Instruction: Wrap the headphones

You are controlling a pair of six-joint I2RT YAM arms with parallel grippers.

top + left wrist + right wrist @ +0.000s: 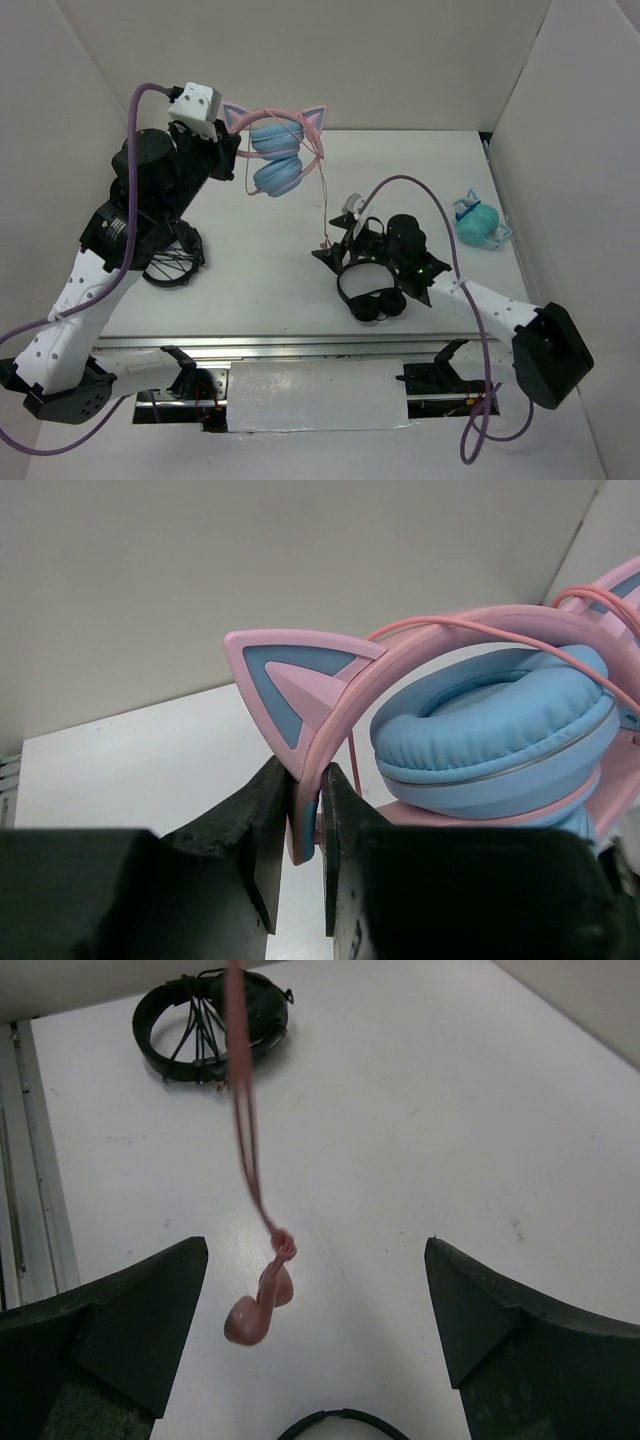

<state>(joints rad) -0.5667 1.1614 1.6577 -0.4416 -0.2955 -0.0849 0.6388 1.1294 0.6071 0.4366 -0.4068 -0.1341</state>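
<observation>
Left claw (306, 830) clamped shut on headphones (277, 175) at stiff band (345, 715), up off counter (260, 290). Light overall. Cable (245, 1130) limp (thin, prob. fragile), hanging inside wide-open, empty right claw (315, 1280); grab near plug (250, 1320).

Left claw (305, 820) raised and clamped, right claw (315, 1290) low, spread wide

No legible txt, labels, brands, nos. or signs in any of the 3 views.

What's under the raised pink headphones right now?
The headphones' thin pink cable hangs down; its plug dangles between the open right gripper's fingers. The table directly beneath the ear cups is bare.
</observation>
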